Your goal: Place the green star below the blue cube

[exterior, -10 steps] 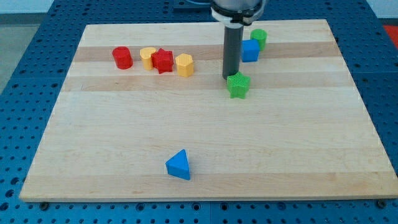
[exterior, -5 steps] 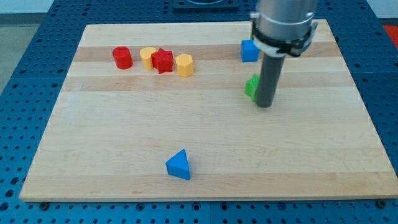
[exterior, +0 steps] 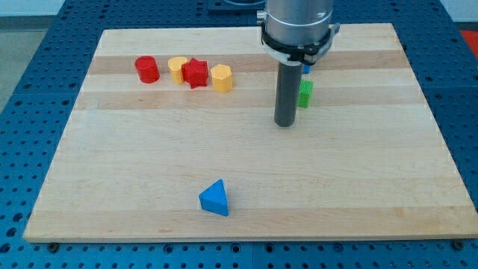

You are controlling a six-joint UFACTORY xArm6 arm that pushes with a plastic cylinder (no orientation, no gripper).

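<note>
Now my tip (exterior: 284,124) is being rested on the wooden board (exterior: 246,172) — a bare rod, nothing held — just left of and slightly below the green star (exterior: 305,93). The star is partly being hidden behind the rod. Only a sliver of the blue cube (exterior: 305,66) is being shown, directly above the star.

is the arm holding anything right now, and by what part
Nothing is held. My tip rests on the board just to the view's left of the green star, which the rod partly hides; contact cannot be told.
</note>
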